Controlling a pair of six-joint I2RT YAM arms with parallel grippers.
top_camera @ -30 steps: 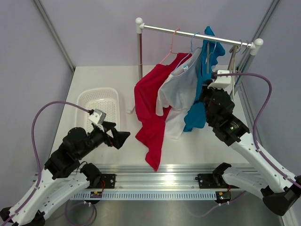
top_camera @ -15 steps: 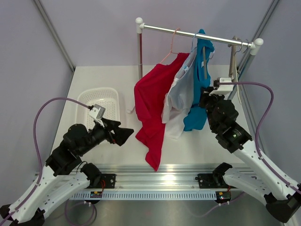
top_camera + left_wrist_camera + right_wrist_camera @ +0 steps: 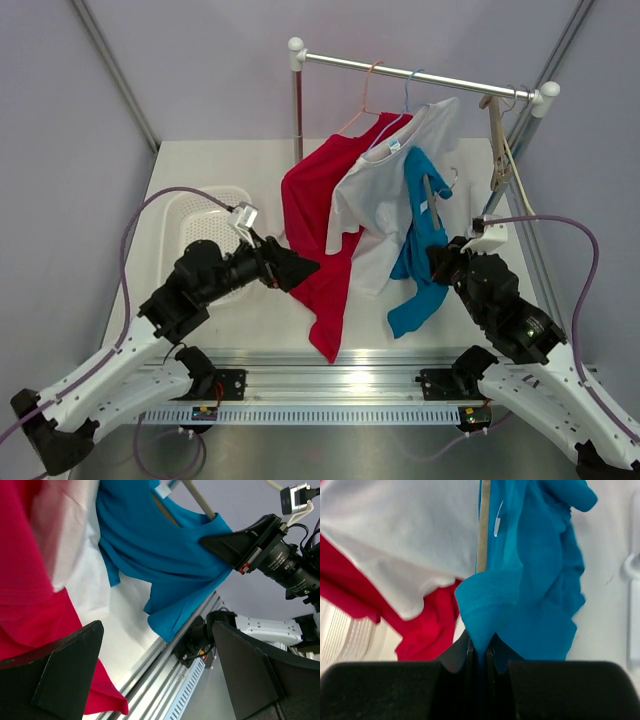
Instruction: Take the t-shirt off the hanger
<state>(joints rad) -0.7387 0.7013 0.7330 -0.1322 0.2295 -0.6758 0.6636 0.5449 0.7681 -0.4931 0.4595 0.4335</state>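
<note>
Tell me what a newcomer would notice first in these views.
The blue t-shirt dangles right of centre, below the rail, its fabric pinched between the shut fingers of the right gripper. Beside it, a red t-shirt and a white t-shirt hang from the rail, with the left gripper open wide close by the red one.

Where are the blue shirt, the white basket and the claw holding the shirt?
blue shirt [image 3: 415,265], top view, middle of the cloth.
white basket [image 3: 200,228], top view, its bare mesh floor.
right gripper [image 3: 480,649], right wrist view, between its shut fingertips.
</note>
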